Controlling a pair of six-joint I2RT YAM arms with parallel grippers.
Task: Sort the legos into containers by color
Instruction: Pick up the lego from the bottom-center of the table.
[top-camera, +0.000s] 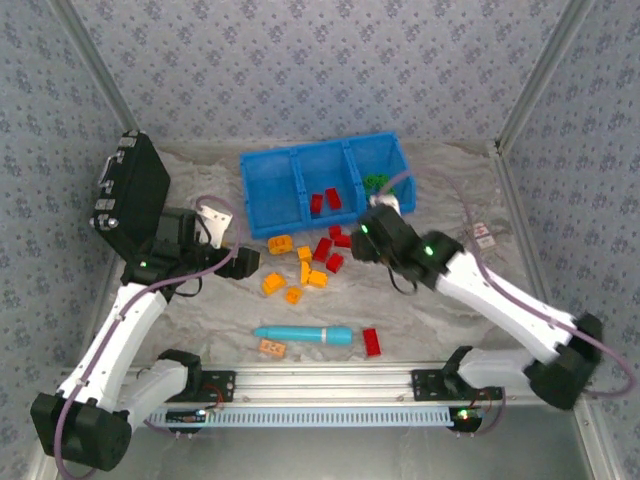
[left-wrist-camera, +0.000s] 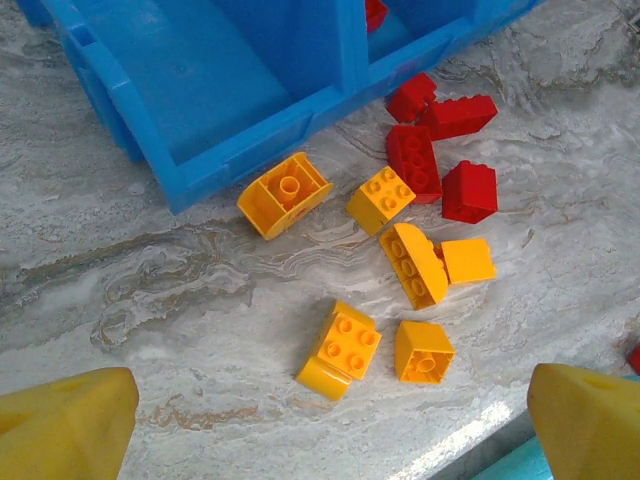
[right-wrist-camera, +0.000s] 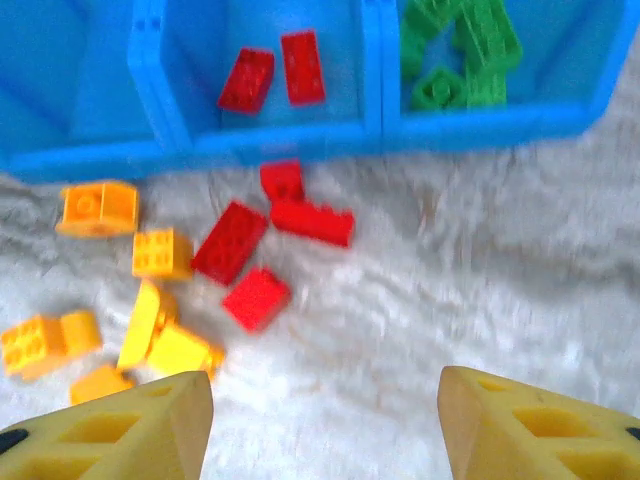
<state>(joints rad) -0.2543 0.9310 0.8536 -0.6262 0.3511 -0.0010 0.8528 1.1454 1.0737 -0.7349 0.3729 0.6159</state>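
Walls: blue-grey patterned paper, with metal posts at the corners.
Table: marbled grey-white top.
Left gripper: spread wide and empty, over the orange legos left of centre. Its arm reaches far, with the wrist turned right.
Right gripper: fingers parted, holding nothing, just near the bin's right end. Its arm stretches far-left.
Blue three-compartment bin: far centre, with red legos in the middle compartment and green legos in the right.
Loose red legos: on the table just near the bin.

2 red legos lie in mid compartment.
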